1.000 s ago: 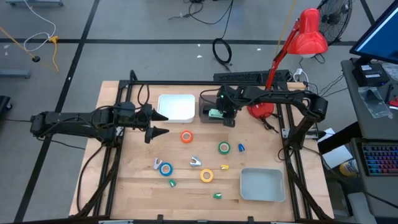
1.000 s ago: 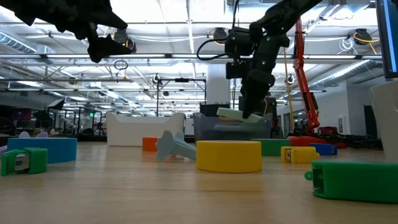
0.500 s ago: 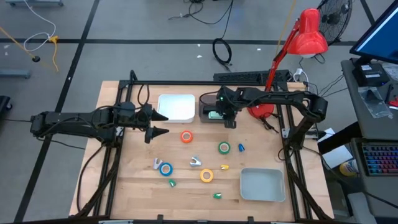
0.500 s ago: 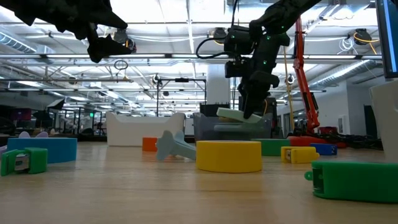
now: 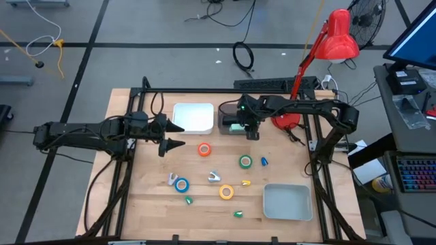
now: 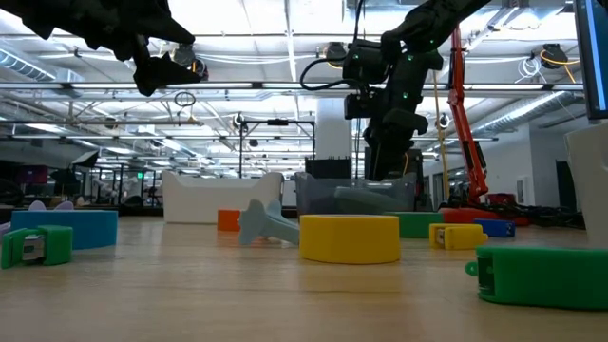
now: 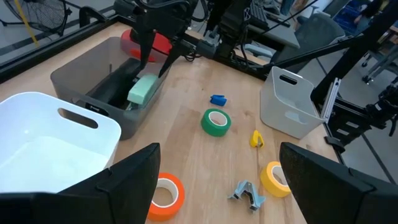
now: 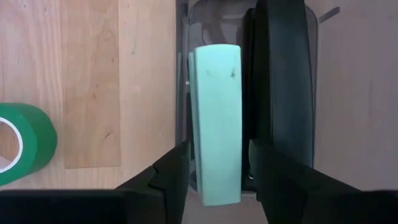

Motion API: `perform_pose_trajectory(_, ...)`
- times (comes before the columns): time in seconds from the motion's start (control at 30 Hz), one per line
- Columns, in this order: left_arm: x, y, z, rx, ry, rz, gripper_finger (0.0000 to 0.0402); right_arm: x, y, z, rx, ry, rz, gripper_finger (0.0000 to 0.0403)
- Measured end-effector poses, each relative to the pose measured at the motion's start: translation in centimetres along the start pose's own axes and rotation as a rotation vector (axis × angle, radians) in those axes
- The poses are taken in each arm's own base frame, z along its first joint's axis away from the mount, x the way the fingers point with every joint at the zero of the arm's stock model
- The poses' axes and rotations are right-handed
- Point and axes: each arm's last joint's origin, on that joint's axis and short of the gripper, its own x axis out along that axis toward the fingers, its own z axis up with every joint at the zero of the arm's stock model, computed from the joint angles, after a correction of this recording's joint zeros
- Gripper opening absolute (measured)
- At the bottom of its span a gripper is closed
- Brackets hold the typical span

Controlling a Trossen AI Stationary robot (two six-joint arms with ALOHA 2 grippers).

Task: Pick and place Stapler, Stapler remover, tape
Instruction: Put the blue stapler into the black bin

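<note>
Right gripper [image 8: 214, 174] is parked over the grey bin [image 5: 231, 113] at the far edge of the tabletop, about the middle, and its fingers are spread wider than the mint green stapler [image 8: 216, 118], which now looks to be lying in the bin beside a black stapler [image 8: 280, 93]. So I'd call it let go, nothing in the grip. From the low view I can't tell if the green one is flat or propped on the black one.

For doing this step cleanly, I'd lift straight up out of the bin with the fingers kept apart. The fingers straddle the green stapler closely, so any sideways drift risks dragging it or catching the bin wall.

Left gripper [image 5: 170, 135] hangs open and empty near the white bin [image 5: 193, 117], just waiting.

Still out on the wood: the orange tape roll [image 5: 204, 150] nearest the bins, the green tape roll [image 5: 245, 161] just right of the middle, the blue tape roll [image 5: 181, 184] and the yellow tape roll [image 5: 226, 192] nearer the front edge. The grey staple remover [image 5: 214, 177] sits between the last two.

My guess is the green roll is the easiest next reach for the right arm. Come down over it vertically; those rolls will probably slide on bare wood if one finger touches first.
</note>
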Motion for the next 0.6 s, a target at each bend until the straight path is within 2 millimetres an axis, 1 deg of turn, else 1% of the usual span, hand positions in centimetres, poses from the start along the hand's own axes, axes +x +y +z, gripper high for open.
perform_pose_trajectory(0.17,0.0,0.0,0.0,0.001,0.000,0.000,0.0333,-0.1,-0.2,0.0,-0.005,0.031,-0.081,0.0158)
perform_pose_trajectory(0.23,0.0,0.0,0.0,0.001,0.000,0.000,0.0333,-0.6,-0.2,0.2,-0.008,0.025,-0.127,0.0158)
perform_pose_trajectory(0.33,0.0,0.0,0.0,0.005,0.000,0.000,0.0333,-2.4,0.1,0.5,-0.018,-0.033,-0.172,0.0159)
perform_pose_trajectory(0.43,0.0,0.0,0.0,0.005,0.001,0.000,0.0333,-4.8,1.1,0.6,-0.029,-0.093,-0.186,0.0158)
perform_pose_trajectory(0.53,0.0,0.0,0.0,0.005,0.001,0.000,0.0333,-7.5,2.4,0.6,0.027,-0.180,-0.185,0.0149)
perform_pose_trajectory(0.6,0.0,0.0,0.0,0.005,0.001,0.000,0.0333,-8.9,3.6,0.2,0.080,-0.196,-0.161,0.0138)
